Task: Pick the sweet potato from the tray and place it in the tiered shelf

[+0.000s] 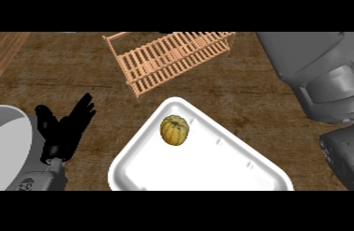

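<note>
A white plastic tray with rounded corners and a raised rim sits near the front of a dark wood-grain table. Near its far end lies the sweet potato, an orange-yellow ribbed oval, long axis running near to far. At left, the black left hand is open, fingers straight, holding nothing. Farther back stands a tiered shelf of pale wooden slats. Grey robot parts show at right. No writing is legible.

You get soft, even light from above: the white tray reads bright without harsh glare, the brown table stays dim, and only faint shadows sit under the wooden shelf.
</note>
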{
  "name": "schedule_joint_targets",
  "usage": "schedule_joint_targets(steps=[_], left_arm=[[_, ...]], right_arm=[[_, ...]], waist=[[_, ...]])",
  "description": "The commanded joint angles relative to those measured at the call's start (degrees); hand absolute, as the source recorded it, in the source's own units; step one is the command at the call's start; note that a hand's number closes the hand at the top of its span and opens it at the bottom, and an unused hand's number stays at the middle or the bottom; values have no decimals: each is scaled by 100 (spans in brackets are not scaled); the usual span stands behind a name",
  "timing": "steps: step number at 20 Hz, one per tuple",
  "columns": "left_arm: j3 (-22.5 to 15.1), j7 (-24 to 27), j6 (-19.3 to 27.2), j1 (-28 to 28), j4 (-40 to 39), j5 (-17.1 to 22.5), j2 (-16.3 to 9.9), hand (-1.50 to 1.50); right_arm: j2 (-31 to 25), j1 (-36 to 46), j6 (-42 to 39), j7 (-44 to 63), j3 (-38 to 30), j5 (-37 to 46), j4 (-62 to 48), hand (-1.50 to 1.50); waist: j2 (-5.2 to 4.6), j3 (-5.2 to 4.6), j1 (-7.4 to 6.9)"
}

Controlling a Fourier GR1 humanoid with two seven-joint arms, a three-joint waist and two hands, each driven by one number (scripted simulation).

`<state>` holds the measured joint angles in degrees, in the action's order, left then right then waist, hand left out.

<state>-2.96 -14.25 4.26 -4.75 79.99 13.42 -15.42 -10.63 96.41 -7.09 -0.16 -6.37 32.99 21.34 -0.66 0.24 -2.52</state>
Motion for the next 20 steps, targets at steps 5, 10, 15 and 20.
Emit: schedule_joint_targets(steps=[5,10,15,20], left_arm=[[5,16,-54,313,-195,-30,51,0],[-165,-122,43,77,-220,-187,179,0],[70,-263,19,-76,-364,-90,50,0],[196,-64,-315,350,-212,49,-141,0]], right_arm=[[32,280,459,561,-915,-748,-208,-150],[-40,179,443,255,-1492,-1305,-385,-150],[-269,454,580,709,-2064,-1844,-392,-150],[-625,298,1237,700,-2112,-1770,-322,-150]], waist=[[7,-32,18],[-58,-31,-40],[-33,-31,16],[2,-31,22]])
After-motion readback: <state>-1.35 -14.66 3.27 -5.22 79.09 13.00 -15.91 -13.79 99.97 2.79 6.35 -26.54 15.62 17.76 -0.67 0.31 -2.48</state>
